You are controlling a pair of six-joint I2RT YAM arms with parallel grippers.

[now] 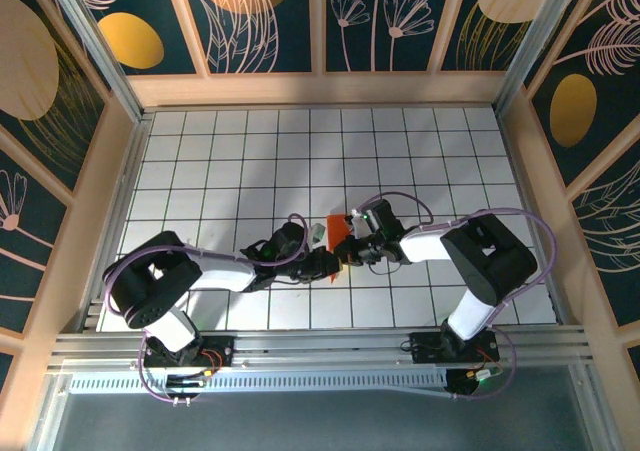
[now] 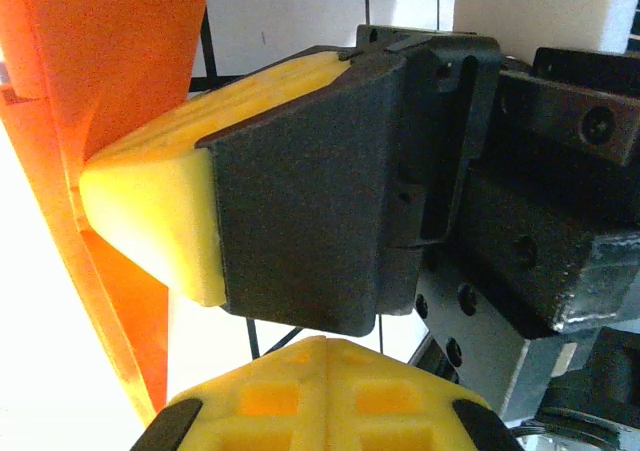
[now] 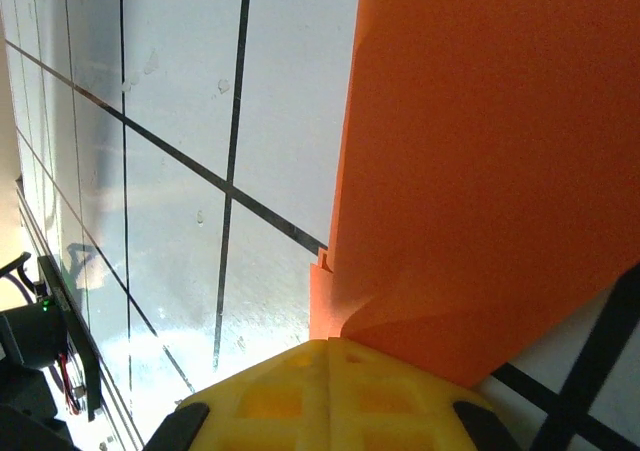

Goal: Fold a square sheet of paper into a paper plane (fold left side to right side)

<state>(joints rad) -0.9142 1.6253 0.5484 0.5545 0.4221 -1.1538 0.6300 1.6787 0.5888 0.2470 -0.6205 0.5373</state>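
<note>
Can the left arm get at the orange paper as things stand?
Probably yes: the left gripper sits right beside the orange paper. The right gripper crowds the same spot, its yellow pad against the sheet, so room is tight.

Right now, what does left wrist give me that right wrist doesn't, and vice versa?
Left wrist: the right gripper seen side-on, with its yellow pad and black housing, tip against the orange paper.
Right wrist: a broad face of the paper with a crease spreading from the yellow fingertip at the bottom, plus a wide stretch of gridded tile floor.
Both: the orange paper, white tiles with black lines, and a yellow fingertip at the bottom edge.
</note>
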